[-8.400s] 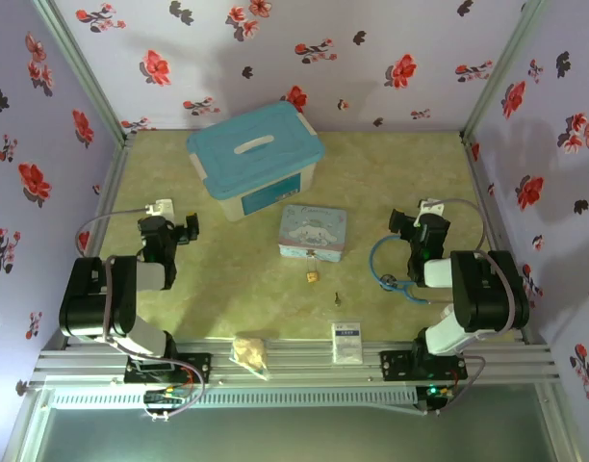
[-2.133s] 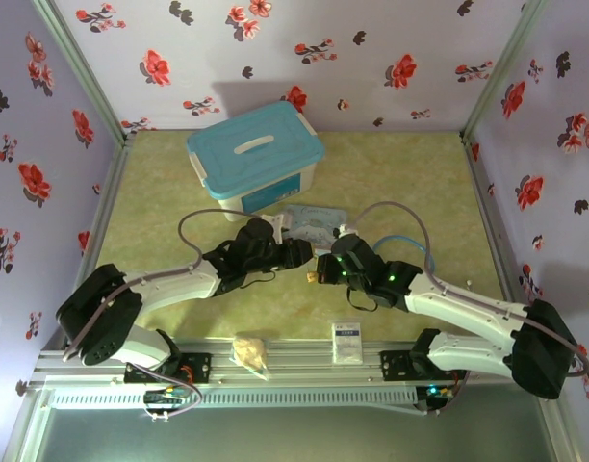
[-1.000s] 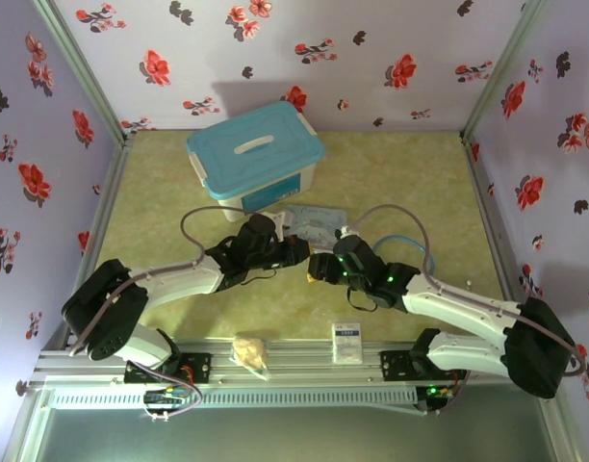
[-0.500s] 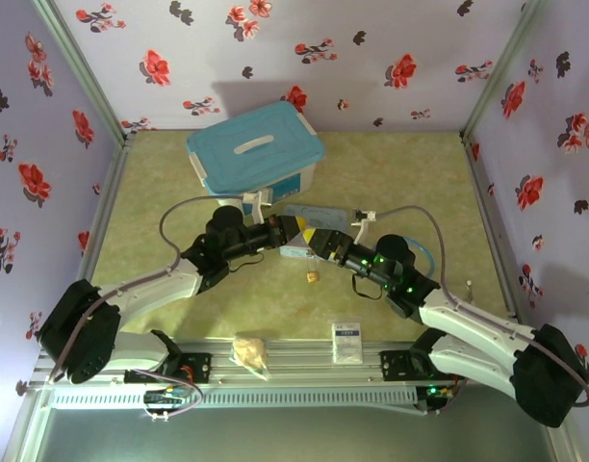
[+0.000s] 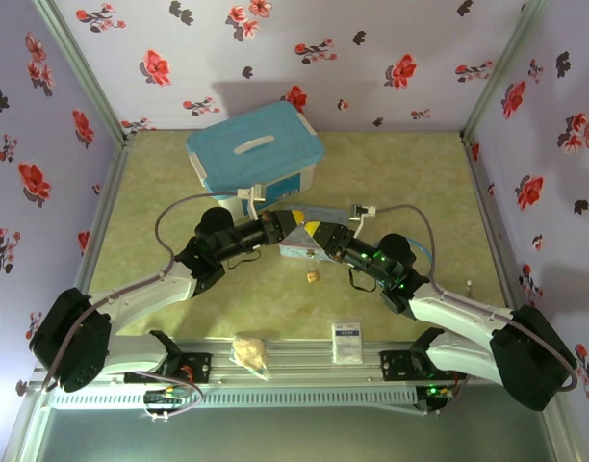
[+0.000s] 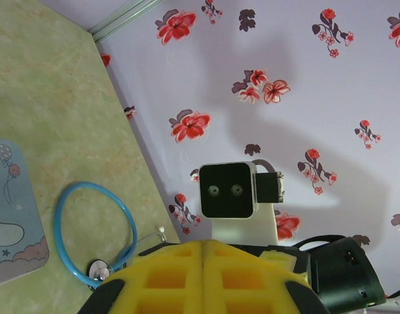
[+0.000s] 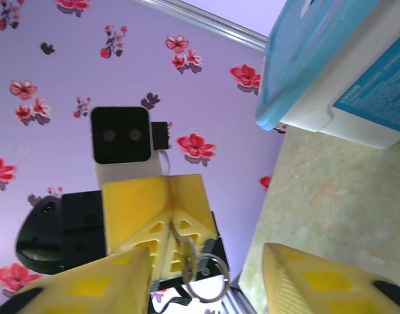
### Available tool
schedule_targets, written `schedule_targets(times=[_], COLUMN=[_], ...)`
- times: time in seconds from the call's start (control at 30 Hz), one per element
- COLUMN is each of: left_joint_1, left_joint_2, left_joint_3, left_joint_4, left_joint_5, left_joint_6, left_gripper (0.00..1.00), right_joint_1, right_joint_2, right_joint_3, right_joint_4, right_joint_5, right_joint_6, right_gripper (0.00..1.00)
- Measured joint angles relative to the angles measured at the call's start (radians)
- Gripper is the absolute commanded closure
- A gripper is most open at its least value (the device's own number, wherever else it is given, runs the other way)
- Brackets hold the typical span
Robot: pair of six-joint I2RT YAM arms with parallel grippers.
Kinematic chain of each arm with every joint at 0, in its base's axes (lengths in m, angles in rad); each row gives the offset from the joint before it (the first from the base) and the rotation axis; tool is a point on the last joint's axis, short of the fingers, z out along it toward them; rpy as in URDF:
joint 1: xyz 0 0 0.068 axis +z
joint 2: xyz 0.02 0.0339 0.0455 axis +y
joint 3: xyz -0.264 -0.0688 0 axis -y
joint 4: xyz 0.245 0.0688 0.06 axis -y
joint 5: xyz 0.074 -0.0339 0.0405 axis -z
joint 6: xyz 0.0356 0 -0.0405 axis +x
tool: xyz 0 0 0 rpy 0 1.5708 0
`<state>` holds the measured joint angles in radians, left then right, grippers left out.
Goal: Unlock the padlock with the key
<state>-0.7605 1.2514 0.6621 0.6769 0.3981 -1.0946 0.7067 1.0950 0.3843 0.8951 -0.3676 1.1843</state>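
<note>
The tiny brass padlock (image 5: 313,277) lies alone on the table, in front of both grippers. My left gripper (image 5: 291,225) hovers over the cartoon tin (image 5: 325,214), tip to tip with my right gripper (image 5: 314,235). In the right wrist view the left gripper's yellow fingers (image 7: 162,210) are shut on the slim grey key (image 7: 185,247), and its wire ring (image 7: 210,282) hangs below. My right gripper (image 7: 206,254) is open, a finger on each side of the key without touching it. The left gripper (image 6: 204,260) is shut in its own view, where the key is hidden.
A blue-lidded white box (image 5: 256,154) stands at the back left. The blue-tubed stethoscope (image 6: 95,229) lies right of the tin. A white packet (image 5: 346,342) and a tan bag (image 5: 249,351) sit at the near edge. Flowered walls enclose the table.
Both grippers have risen from the sides of the table and moved inward over the tin. The padlock stays on the table. The right jaws have narrowed by about half.
</note>
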Motion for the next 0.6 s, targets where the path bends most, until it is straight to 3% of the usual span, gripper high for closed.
schedule_targets(times=[0.1,0.6], left_joint_1=[0.000,0.002], left_joint_2=[0.000,0.000], left_joint_3=[-0.001,-0.003], left_joint_4=[0.000,-0.001], left_joint_5=[0.000,0.006], left_joint_6=[0.000,0.000], left_gripper=[1.00,1.00], right_joint_1=[0.000,-0.016], right_joint_2=[0.000,0.047], right_joint_3=[0.000,-0.009], right_joint_4=[0.022,0.097], right_joint_5=[-0.005,-0.007], right_joint_6=[0.006,0.042], right_gripper=[0.67,0.81])
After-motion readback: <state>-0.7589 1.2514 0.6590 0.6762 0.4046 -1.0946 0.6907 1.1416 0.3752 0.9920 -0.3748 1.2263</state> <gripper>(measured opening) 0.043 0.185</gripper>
